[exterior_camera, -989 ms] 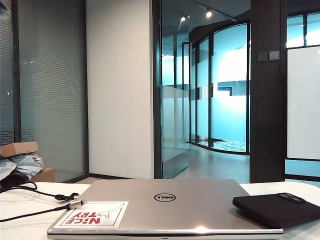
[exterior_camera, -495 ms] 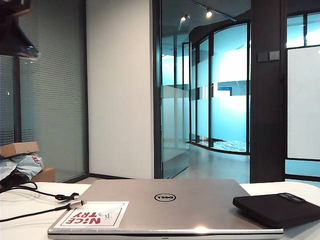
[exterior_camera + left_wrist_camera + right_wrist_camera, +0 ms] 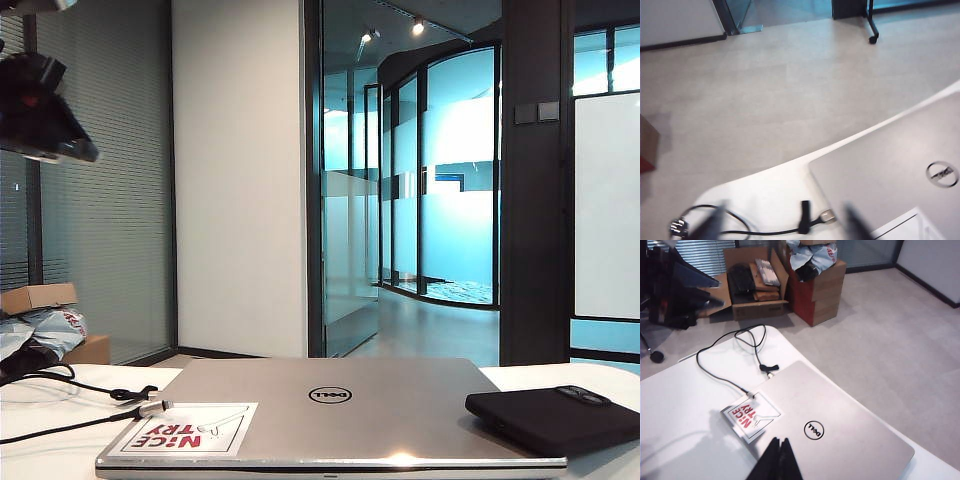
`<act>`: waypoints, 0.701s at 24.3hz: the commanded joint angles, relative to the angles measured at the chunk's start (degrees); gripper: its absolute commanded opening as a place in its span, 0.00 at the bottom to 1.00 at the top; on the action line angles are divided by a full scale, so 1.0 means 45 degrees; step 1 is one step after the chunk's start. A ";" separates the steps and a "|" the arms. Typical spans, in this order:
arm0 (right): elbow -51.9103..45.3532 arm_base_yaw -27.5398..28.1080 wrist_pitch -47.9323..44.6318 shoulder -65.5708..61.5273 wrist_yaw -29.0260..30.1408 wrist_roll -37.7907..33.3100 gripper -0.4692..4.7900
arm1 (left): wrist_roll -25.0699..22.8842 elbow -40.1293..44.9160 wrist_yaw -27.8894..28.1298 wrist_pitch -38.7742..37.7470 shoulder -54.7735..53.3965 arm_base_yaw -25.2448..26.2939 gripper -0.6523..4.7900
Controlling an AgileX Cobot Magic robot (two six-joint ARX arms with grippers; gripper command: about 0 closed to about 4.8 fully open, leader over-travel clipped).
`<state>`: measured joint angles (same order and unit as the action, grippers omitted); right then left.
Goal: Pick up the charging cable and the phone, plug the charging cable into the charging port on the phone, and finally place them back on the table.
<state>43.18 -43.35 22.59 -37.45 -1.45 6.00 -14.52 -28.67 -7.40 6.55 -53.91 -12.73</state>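
Note:
The charging cable lies in loops on the white table, left of the laptop, its silvery plug tip by the laptop's corner. In the left wrist view my left gripper is open, its blurred fingers standing either side of the cable's black tie and plug tip, above them. The black phone rests on the laptop's right side. My right gripper is shut and empty above the laptop lid; the cable lies well beyond it. Neither wrist view shows the phone.
A closed silver Dell laptop with a red and white sticker fills the middle of the table. Open cardboard boxes stand on the floor past the table's curved edge. The left arm's dark bulk hangs at the upper left.
The left arm has come into the exterior view at the upper left and sunk lower. Laptop, phone and cable have not moved.

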 commanded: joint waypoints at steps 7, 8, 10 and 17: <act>0.0068 0.0000 -0.0491 0.0044 -0.0019 0.0044 0.08 | -0.2696 -0.0034 -0.0034 -0.1258 -0.1117 0.0010 0.87; 0.0068 0.0000 -0.0515 0.0044 -0.0019 0.0044 0.08 | -0.3143 -0.0034 -0.0034 -0.1321 -0.1321 0.0005 0.87; 0.0068 0.0000 -0.0661 0.0044 -0.0019 0.0044 0.08 | -0.3745 -0.0034 -0.0039 -0.1263 -0.1797 0.0005 0.87; 0.0068 0.0005 -0.0797 0.0044 -0.0019 0.0044 0.08 | -0.4289 -0.0034 -0.0049 -0.0680 -0.3016 0.0010 0.87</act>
<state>43.18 -43.33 20.36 -37.43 -1.45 6.02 -32.08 -28.69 -7.40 1.91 -66.63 -12.73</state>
